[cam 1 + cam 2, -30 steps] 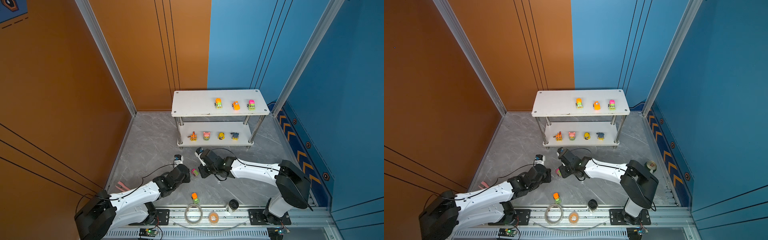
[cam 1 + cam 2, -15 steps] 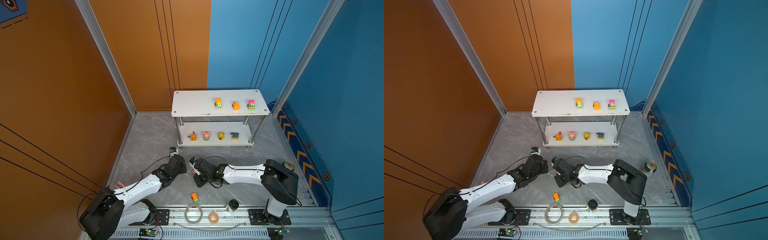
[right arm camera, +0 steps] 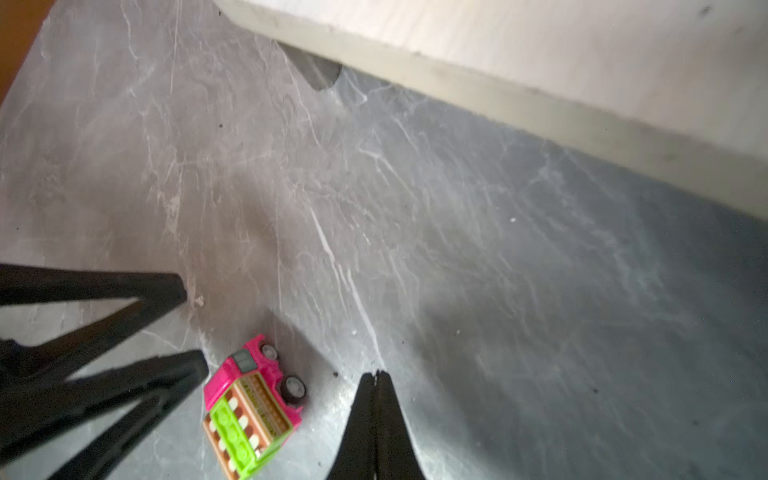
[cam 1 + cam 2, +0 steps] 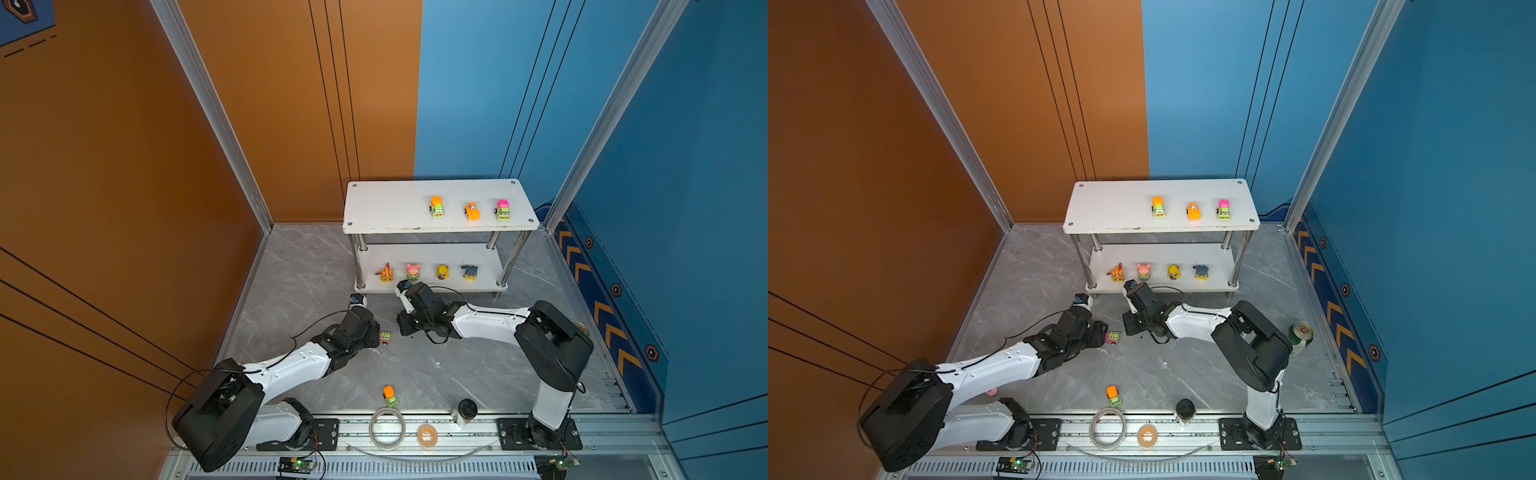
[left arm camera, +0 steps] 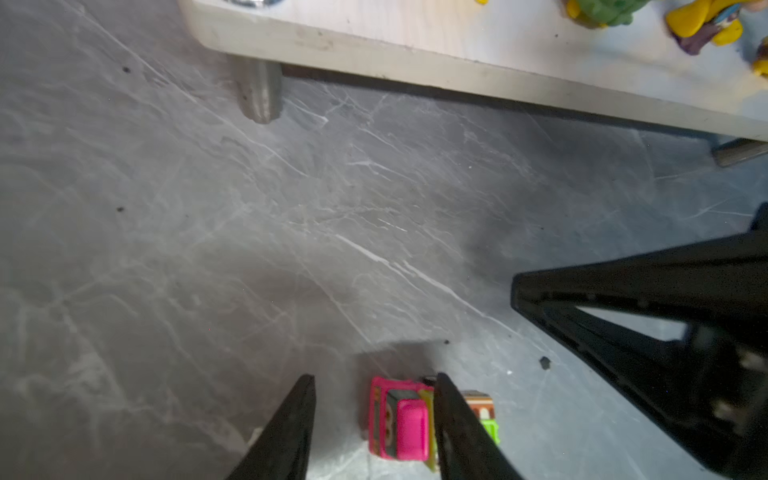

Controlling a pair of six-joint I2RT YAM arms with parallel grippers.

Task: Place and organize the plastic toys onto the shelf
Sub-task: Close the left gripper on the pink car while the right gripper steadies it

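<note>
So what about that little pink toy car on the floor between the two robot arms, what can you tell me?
The pink toy car is a tiny plastic truck: pink cab, grey windscreen, black wheels with pale hubs, and an orange and lime-green back with cream dots. It sits on the grey marbled floor in front of the shelf, not on it. The left hand, open, has one finger right beside it; contact is unclear. The right hand, shut, is near but apart.
</note>
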